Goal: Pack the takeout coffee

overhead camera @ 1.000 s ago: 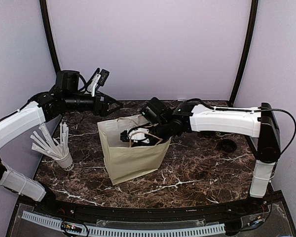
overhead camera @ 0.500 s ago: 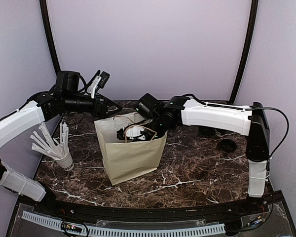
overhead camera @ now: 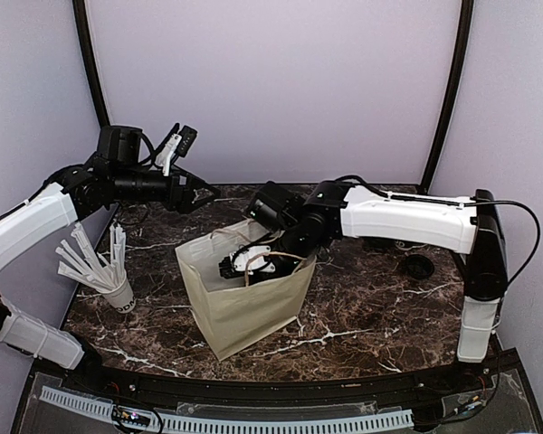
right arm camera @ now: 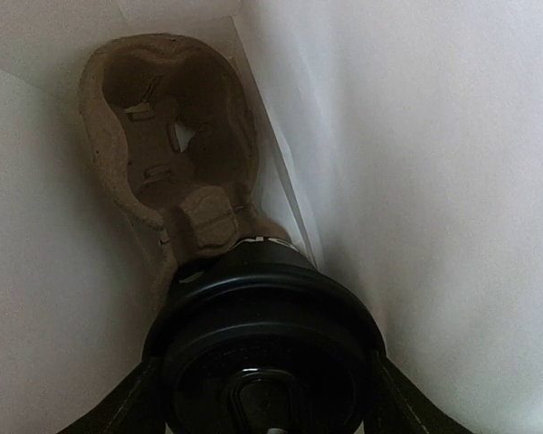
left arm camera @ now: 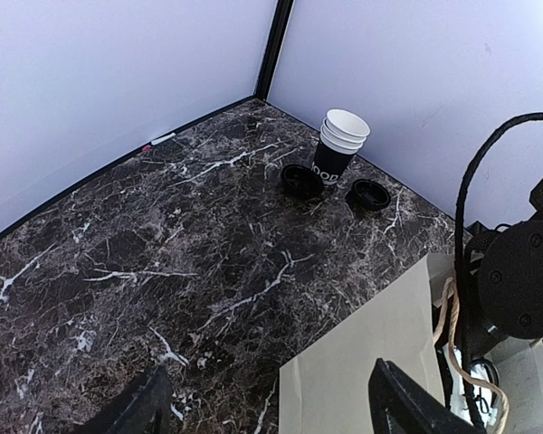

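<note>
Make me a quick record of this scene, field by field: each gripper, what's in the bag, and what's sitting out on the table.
left gripper: open, empty, held above the table near the paper bag
right gripper: down inside the paper bag, shut on a lidded cup
tray: at the bag's bottom, far hole empty
out on table: stack of paper cups without lids, two loose lids beside it, cup of wrapped sticks

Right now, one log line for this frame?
right gripper: inside paper bag, gripping lidded cup at tray | left gripper: open, aloft
</note>
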Robot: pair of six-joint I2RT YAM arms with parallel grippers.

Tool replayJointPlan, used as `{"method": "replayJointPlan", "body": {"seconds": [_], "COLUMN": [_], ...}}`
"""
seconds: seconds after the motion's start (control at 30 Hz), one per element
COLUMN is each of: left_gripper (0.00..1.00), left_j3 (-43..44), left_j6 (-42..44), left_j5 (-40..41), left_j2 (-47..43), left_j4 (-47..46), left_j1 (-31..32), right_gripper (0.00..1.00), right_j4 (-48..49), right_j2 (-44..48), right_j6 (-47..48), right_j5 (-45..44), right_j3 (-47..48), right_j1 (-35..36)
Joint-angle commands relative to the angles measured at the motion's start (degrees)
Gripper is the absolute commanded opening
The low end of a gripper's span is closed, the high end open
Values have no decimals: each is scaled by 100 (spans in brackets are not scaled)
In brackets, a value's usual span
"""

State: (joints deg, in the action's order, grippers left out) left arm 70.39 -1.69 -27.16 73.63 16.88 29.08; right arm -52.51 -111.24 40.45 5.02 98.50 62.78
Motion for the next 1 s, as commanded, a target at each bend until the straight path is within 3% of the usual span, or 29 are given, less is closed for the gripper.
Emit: {"method": "replayJointPlan", "body": {"seconds": [0.0,0.17,0.3,0.73,0.8,0.97], "left_gripper": [78,78,78,78,78,78], "left_j3": [177,225,260,187,166,123], "left_j6": [19,-17,4,-12,-15,-76], "left_j5": [-19,-54,-37,45,83,4], "left_j2": [-48,-64,-129,-293,-323,-327], "left_j4": [20,54,176,300,318,347], "left_j1": [-48,-52,-43,-48,-44,-44], "right_gripper": [30,32,38,54,59,82], "right_j4": [-2148,-1770,-1672,-1832,-1855,-1993], "right_j2": [-914,-1317,-1497,-710,-651,-585], "right_j6": [-10,-52,-94,-73,-92,-104], "right_j5": [346,453,376,538,505,491], "right_j3": [-176,-26,69,726,766,1098], "right_j1": [66,-177,-256,-31,-13,-9]}}
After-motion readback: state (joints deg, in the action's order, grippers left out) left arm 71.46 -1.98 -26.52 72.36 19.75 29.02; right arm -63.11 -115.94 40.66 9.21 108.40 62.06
